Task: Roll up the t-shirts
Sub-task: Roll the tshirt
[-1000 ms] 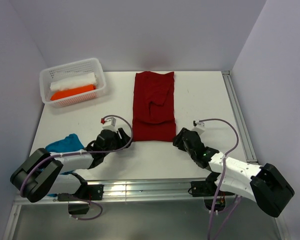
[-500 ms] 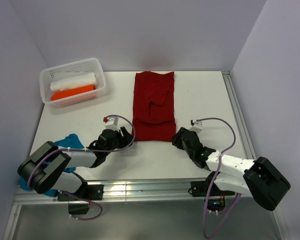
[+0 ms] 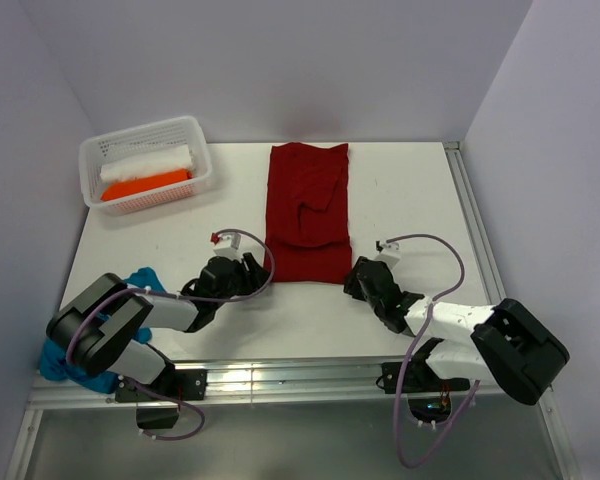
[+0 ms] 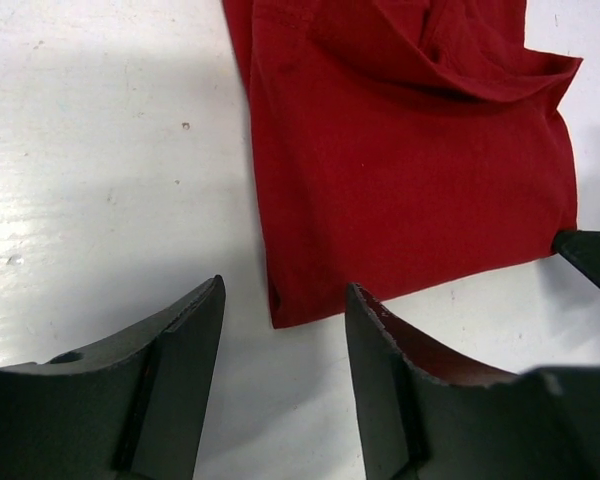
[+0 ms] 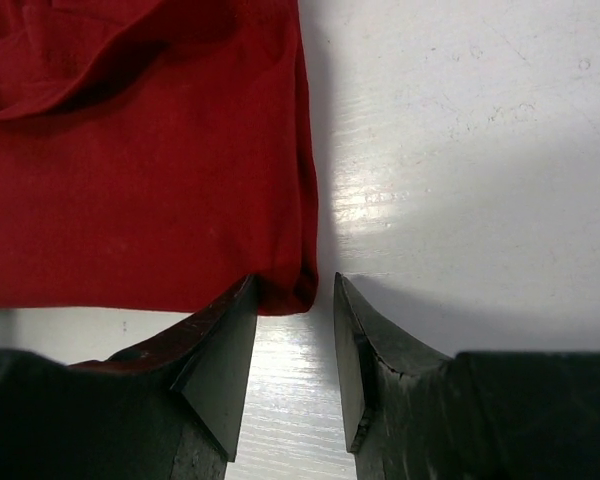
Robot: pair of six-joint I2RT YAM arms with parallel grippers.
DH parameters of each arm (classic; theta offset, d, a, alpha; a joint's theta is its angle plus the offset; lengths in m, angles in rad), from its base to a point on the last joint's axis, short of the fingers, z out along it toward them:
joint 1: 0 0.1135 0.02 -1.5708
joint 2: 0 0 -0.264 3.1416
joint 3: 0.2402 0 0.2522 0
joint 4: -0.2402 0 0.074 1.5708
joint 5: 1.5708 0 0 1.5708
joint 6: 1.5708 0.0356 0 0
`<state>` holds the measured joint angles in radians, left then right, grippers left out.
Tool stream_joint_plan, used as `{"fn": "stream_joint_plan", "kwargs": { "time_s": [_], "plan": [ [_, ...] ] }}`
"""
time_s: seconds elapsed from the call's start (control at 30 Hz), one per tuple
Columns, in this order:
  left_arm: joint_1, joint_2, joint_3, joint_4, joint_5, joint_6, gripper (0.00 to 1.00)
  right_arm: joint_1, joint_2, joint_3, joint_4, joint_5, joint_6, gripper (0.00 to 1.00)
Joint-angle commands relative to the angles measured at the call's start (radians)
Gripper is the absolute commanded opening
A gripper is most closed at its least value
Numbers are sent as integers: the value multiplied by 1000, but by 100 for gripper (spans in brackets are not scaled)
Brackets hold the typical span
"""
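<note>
The dark red t-shirt (image 3: 308, 215) lies flat on the white table (image 3: 410, 190) as a long folded strip. Its long axis runs straight away from the arm bases, and its short near hem faces both grippers. The cloth is soft, matte and faintly creased, with a loose fold ridged across its middle.

The left gripper (image 4: 285, 290) sits at the shirt's near-left corner. Its jaws are apart and the corner tip lies in the gap between them, not pinched. The right gripper (image 5: 295, 285) sits at the near-right corner, with its jaws also apart but narrower. The doubled, rounded hem edge lies between them, brushing the inner jaw without being clamped.

Each arm is nearest its own corner, so the coming roll probably starts from this hem and travels up the strip.

Left of the shirt's near end, a crumpled teal t-shirt (image 3: 135, 283) lies beside the left arm. Left of the far end, a perforated white basket (image 3: 204, 155) holds a white roll (image 3: 148, 163) and an orange roll (image 3: 145, 184).
</note>
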<state>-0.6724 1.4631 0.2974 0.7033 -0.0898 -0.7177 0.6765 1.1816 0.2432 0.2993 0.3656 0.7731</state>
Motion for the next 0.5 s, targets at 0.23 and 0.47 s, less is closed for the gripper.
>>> {"fn": "stream_joint_plan", "kwargs": {
  "time_s": [0.23, 0.47],
  "plan": [
    [-9, 97, 71, 47, 76, 24, 52, 6, 70, 61, 55, -14, -47, 36],
    [-13, 89, 60, 56, 81, 23, 19, 8, 70, 64, 60, -24, -63, 19]
  ]
}}
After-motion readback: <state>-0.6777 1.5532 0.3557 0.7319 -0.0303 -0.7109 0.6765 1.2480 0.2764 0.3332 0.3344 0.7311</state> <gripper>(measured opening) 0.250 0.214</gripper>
